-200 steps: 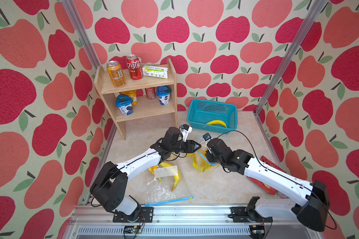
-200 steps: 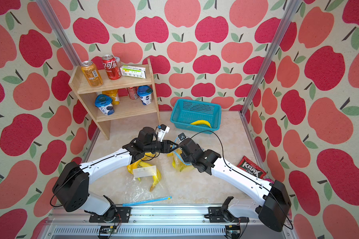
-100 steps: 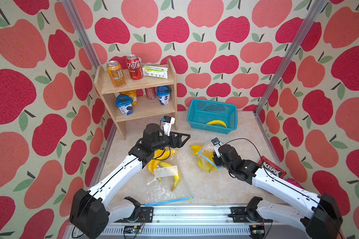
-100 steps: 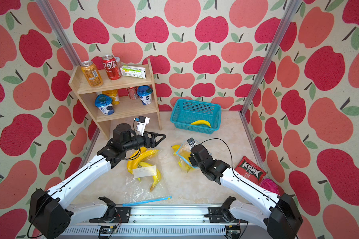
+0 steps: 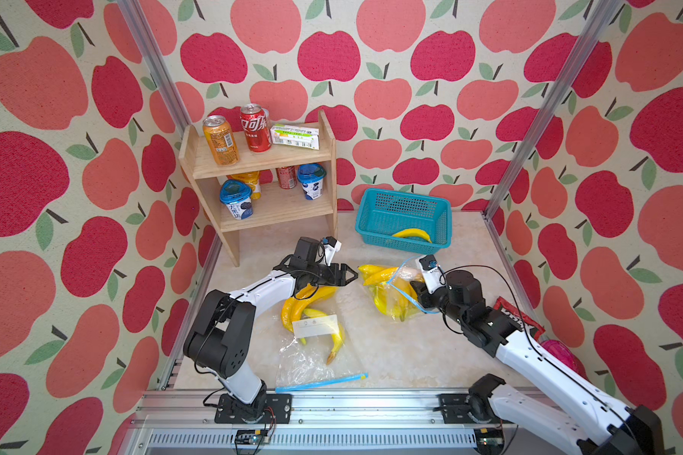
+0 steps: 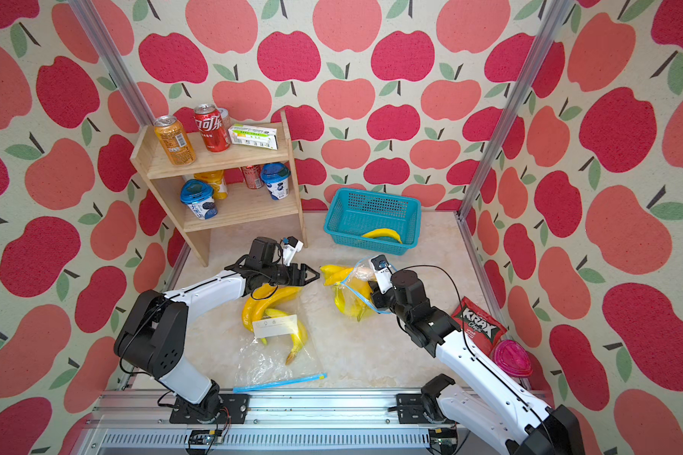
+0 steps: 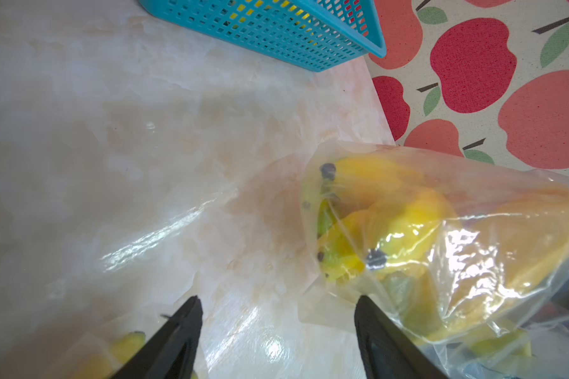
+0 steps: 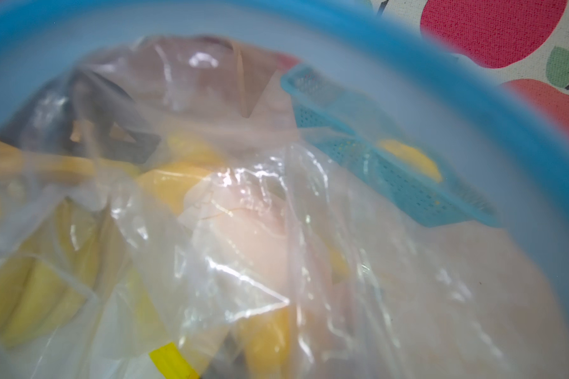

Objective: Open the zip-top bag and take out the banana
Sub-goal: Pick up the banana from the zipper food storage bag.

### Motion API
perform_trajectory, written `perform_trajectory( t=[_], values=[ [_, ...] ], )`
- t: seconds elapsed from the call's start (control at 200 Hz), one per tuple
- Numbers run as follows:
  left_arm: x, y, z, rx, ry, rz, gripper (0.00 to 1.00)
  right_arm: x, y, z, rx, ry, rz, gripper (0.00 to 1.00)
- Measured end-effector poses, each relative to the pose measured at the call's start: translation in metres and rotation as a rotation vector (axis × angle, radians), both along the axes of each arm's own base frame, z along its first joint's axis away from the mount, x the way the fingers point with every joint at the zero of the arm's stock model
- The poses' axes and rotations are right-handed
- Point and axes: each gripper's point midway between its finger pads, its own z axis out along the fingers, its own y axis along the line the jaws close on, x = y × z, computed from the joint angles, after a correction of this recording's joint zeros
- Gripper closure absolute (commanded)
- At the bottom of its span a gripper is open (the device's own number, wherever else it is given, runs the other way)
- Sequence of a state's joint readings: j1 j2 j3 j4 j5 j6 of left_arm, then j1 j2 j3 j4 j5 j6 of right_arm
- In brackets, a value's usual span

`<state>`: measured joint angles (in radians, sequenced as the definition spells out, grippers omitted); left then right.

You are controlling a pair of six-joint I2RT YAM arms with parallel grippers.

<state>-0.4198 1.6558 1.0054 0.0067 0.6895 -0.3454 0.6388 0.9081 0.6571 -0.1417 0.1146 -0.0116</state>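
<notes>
A clear zip-top bag [image 5: 391, 293] [image 6: 349, 293] with a blue zip rim lies mid-table, with bananas [image 5: 375, 272] [image 6: 336, 274] inside. My right gripper [image 5: 416, 290] [image 6: 375, 295] sits at the bag's mouth, shut on the plastic. In the right wrist view the bag [image 8: 243, 229] covers the jaws, and the blue rim [image 8: 473, 98] arcs across the frame. My left gripper [image 5: 349, 274] [image 6: 311, 274] [image 7: 276, 303] is open just left of the bag, with only bare table between its fingers. The bag's bottom corner [image 7: 440, 246] lies beside one finger.
A second clear bag [image 5: 312, 354] with bananas and a white label lies nearer the front, under the left arm. A teal basket [image 5: 403, 197] holding one banana [image 5: 413, 234] stands behind. A wooden shelf [image 5: 261, 157] with cans and cups is at the back left. A red chips bag [image 6: 478, 319] lies at the right.
The left gripper was at the bag's mouth beside the right one. It has backed off to the left and opened. The right gripper pulled the bag slightly rightward.
</notes>
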Motion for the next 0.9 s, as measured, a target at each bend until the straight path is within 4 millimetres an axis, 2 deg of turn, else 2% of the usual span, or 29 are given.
perform_trajectory(
  t=[0.06,0.135,0.2,0.315,0.58,0.9],
  values=[
    [0.005,-0.003,0.001,-0.013,-0.015,-0.007,0.29,0.000,0.000,-0.001,0.006,0.000,0.005,0.74],
    [0.008,-0.006,0.000,-0.029,-0.021,-0.015,0.38,0.001,-0.001,-0.001,0.010,0.001,0.005,0.73],
    [0.010,-0.009,-0.001,-0.048,-0.022,-0.026,0.41,0.002,-0.003,-0.002,0.011,0.004,0.004,0.73],
    [0.010,-0.014,-0.003,-0.081,-0.019,-0.053,0.41,0.004,-0.006,-0.003,0.019,0.011,0.000,0.73],
    [0.007,-0.025,0.018,-0.173,-0.068,-0.119,0.41,0.009,-0.012,-0.004,0.031,0.020,-0.017,0.73],
    [0.001,-0.027,0.016,-0.208,-0.045,-0.136,0.41,0.014,-0.013,0.004,0.071,0.004,-0.014,0.74]
  ],
)
